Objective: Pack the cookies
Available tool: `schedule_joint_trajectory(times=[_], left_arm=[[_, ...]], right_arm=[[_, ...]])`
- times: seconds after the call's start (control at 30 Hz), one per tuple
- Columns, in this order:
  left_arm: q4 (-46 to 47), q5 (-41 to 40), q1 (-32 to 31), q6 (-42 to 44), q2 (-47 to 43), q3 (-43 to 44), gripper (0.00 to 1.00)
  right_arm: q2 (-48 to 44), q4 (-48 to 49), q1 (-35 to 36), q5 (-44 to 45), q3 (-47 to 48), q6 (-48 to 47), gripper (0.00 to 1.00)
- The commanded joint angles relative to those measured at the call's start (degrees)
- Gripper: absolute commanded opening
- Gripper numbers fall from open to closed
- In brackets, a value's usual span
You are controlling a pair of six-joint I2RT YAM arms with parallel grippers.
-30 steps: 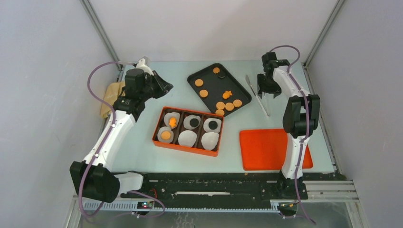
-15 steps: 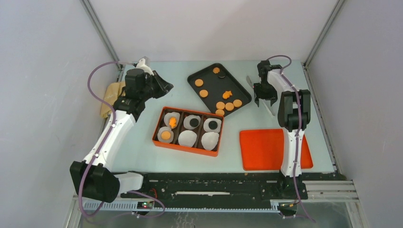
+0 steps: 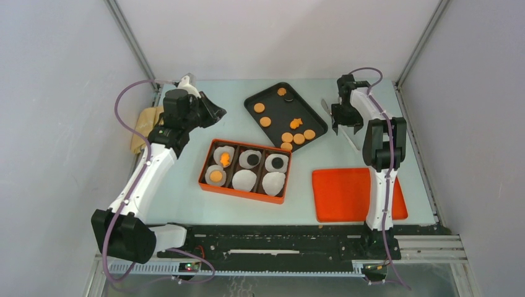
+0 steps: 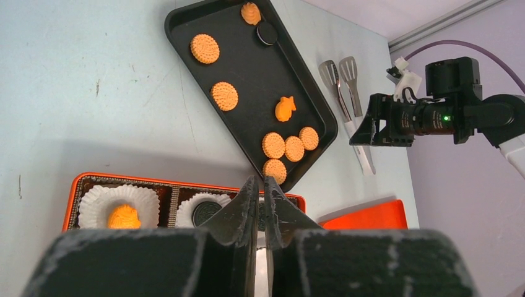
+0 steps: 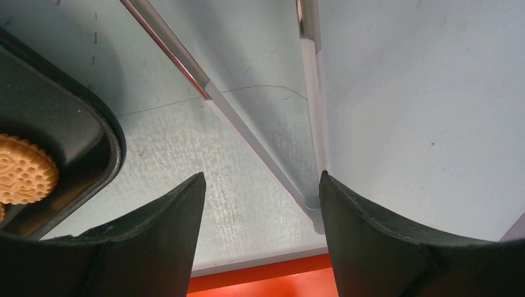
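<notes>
Nine cookies (image 3: 259,107) on tray (image 3: 278,114), four in box (image 3: 241,193), six liners (image 3: 245,180)

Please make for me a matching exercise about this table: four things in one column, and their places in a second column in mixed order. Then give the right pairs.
Things:
1. black tray
2. orange box
3. tongs
4. orange lid

Places:
A. near right, lying flat
B. directly under the open right pincer
C. far middle, with loose cookies on it
D. centre, with paper cups inside

Pairs: 1-C, 2-D, 3-B, 4-A
</notes>
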Motion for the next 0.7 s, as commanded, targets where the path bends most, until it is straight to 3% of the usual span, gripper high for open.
schedule_joint_trajectory(times=[0.0, 0.3, 0.57, 0.67], left_arm=[[2.3, 1.2, -0.3, -0.8, 0.1, 0.8, 0.11], [2.3, 1.4, -0.3, -1.0, 0.2, 0.5, 0.11], [2.3, 1.6, -0.3, -1.2, 0.4, 0.6, 0.11], [2.4, 1.8, -0.3, -1.5, 0.7, 0.6, 0.11]], right_arm=[[-1.0, -2.3, -0.6, 1.6, 4.2, 0.2, 0.76], [4.6, -5.5, -1.9, 0.6, 8.4, 0.2, 0.79], [8.8, -7.2, -2.7, -7.2, 10.2, 0.4, 0.78], [10.0, -7.6, -2.7, -8.9, 10.3, 0.8, 0.67]])
